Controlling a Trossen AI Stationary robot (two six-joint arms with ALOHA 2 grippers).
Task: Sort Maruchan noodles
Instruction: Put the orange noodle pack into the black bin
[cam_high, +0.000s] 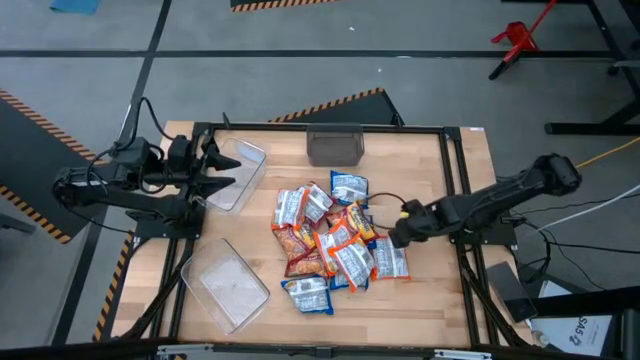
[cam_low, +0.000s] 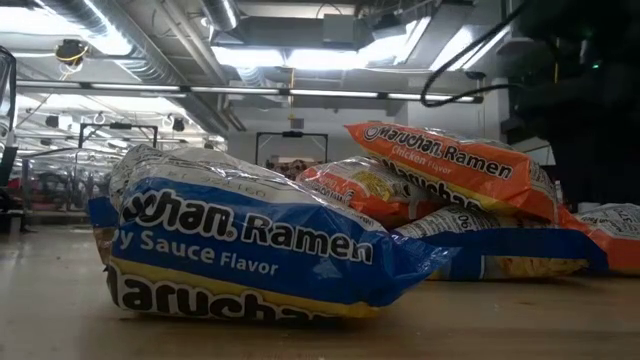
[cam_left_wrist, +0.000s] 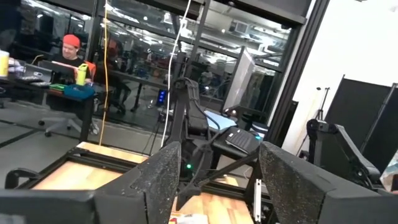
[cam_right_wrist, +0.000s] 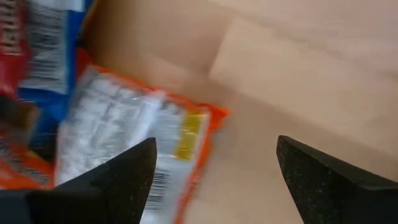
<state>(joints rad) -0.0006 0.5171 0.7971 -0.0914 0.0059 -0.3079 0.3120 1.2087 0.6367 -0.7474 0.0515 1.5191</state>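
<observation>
Right gripper (cam_high: 398, 236), jaws wide, hangs over an orange packet (cam_right_wrist: 134, 146) at the noodle pile's (cam_high: 335, 245) edge, apparently lining up a pick; left gripper (cam_high: 222, 168) gapes empty above a bin (cam_high: 243, 170).

Three clear bins (cam_high: 235, 177) (one darker)
</observation>
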